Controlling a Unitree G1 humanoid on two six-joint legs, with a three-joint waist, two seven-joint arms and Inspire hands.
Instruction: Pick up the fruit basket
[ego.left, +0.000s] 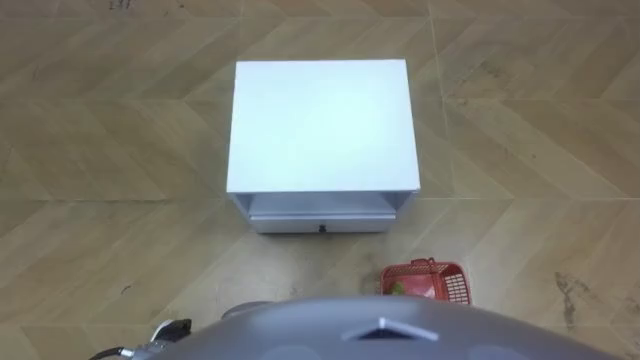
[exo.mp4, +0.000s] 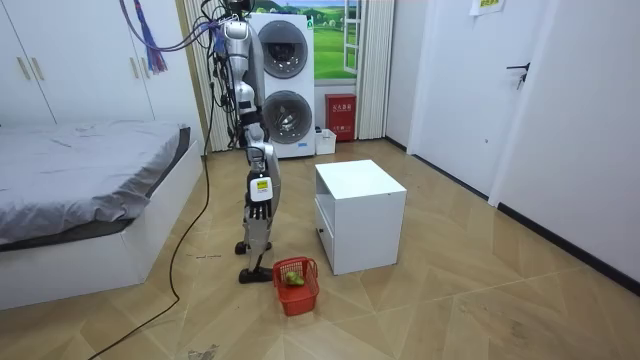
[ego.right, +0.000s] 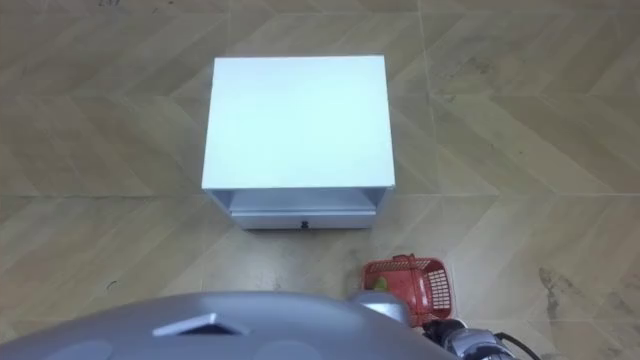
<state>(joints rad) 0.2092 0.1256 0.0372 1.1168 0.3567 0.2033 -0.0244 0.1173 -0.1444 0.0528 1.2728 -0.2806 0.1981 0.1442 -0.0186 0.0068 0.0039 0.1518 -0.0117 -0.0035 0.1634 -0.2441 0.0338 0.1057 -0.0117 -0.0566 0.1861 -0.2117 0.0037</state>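
Observation:
The red plastic fruit basket (ego.left: 436, 281) (ego.right: 412, 279) stands on the wooden floor by my right foot, just in front of the white cabinet's right corner. A green fruit (exo.mp4: 293, 279) lies inside the basket (exo.mp4: 297, 285). I stand upright facing the cabinet, with both arms hanging down. In the room view my right hand (exo.mp4: 258, 206) hangs beside my thigh, fingers relaxed and holding nothing, well above the basket. My left hand (ego.left: 170, 330) just peeks past my chest at the lower left of the left eye view.
The white cabinet (ego.left: 320, 125) (exo.mp4: 358, 185) with a low drawer (ego.left: 320, 214) stands straight ahead. A bed (exo.mp4: 80, 190) lies behind me, and stacked washing machines (exo.mp4: 285, 85) and a red box (exo.mp4: 341, 116) stand at the back wall.

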